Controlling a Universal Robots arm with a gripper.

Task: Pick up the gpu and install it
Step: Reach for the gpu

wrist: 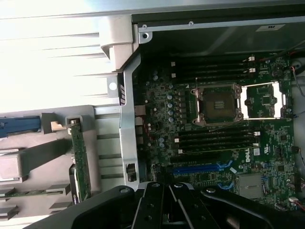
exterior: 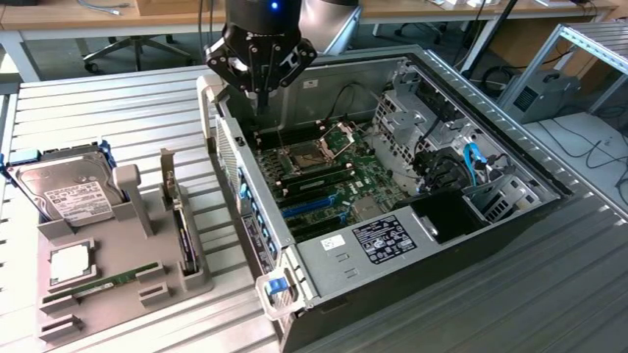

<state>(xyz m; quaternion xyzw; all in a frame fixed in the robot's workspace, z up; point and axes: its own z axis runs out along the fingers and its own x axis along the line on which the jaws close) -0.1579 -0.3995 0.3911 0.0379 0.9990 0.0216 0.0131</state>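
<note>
The gpu (exterior: pixel 182 229) stands on edge in a slot of the grey holder tray (exterior: pixel 128 220) at the exterior view's left, silver bracket at its far end. In the wrist view the gpu (wrist: pixel 80 164) shows edge-on as a thin green board. My gripper (exterior: pixel 263 107) hangs over the rear corner of the open computer case (exterior: pixel 324 246), apart from the gpu, its fingers shut with nothing between them. The wrist view shows my gripper (wrist: pixel 164 200) high above the rear edge of the case.
The tray also holds a silver hard drive (exterior: pixel 64 193), a square processor chip (exterior: pixel 70 263) and a slim green RAM stick (exterior: pixel 98 283). The CPU socket (wrist: pixel 217 102) lies open. Drive bays and cables (exterior: pixel 471 165) fill the case's far side. Slatted table (exterior: pixel 128 110) surrounds everything.
</note>
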